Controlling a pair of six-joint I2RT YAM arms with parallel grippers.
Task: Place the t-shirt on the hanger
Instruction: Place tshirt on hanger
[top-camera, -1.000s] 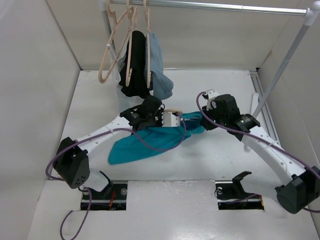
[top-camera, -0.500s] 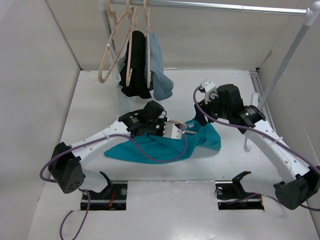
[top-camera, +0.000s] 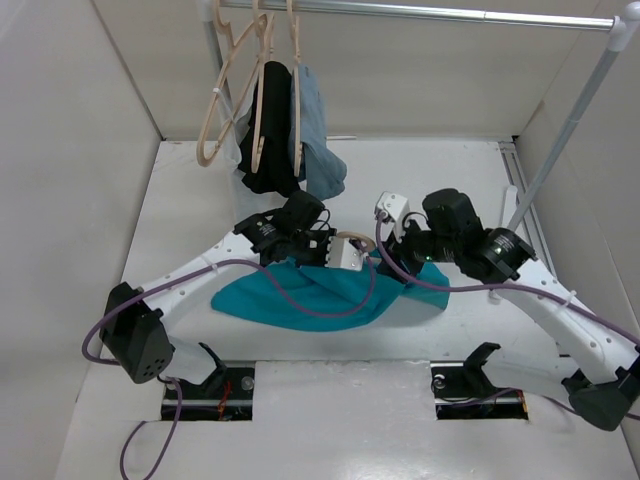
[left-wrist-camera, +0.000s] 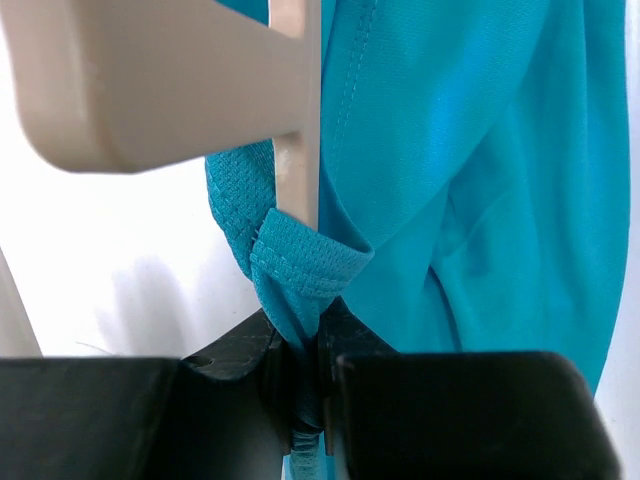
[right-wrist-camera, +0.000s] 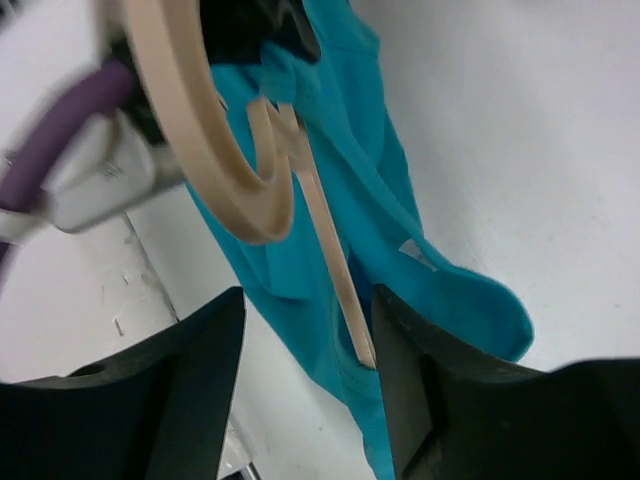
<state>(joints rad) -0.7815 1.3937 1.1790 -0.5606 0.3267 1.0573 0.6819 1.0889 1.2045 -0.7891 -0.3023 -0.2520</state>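
Note:
The teal t-shirt (top-camera: 300, 300) lies bunched on the table between the two arms. My left gripper (left-wrist-camera: 303, 340) is shut on its ribbed collar (left-wrist-camera: 300, 265), which loops round the thin stem of the beige hanger (left-wrist-camera: 150, 80). In the top view the left gripper (top-camera: 365, 262) sits just under the hanger's hook (top-camera: 350, 237). My right gripper (right-wrist-camera: 310, 390) is open, and the hanger's thin bar (right-wrist-camera: 335, 270) runs down between its fingers, close to the right one. The hanger's hook (right-wrist-camera: 210, 150) and the t-shirt (right-wrist-camera: 395, 215) with its white label (right-wrist-camera: 415, 253) lie beyond.
A metal rail (top-camera: 420, 12) crosses the back, carrying spare beige hangers (top-camera: 215, 110), a black garment (top-camera: 268, 130) and a pale blue garment (top-camera: 315, 130). The rail's slanted post (top-camera: 570, 120) stands at the right. White walls enclose the table.
My right gripper has opened, let go of the t-shirt and moved left and up to the hanger. The t-shirt has dropped and spread wider. The left gripper stays shut.

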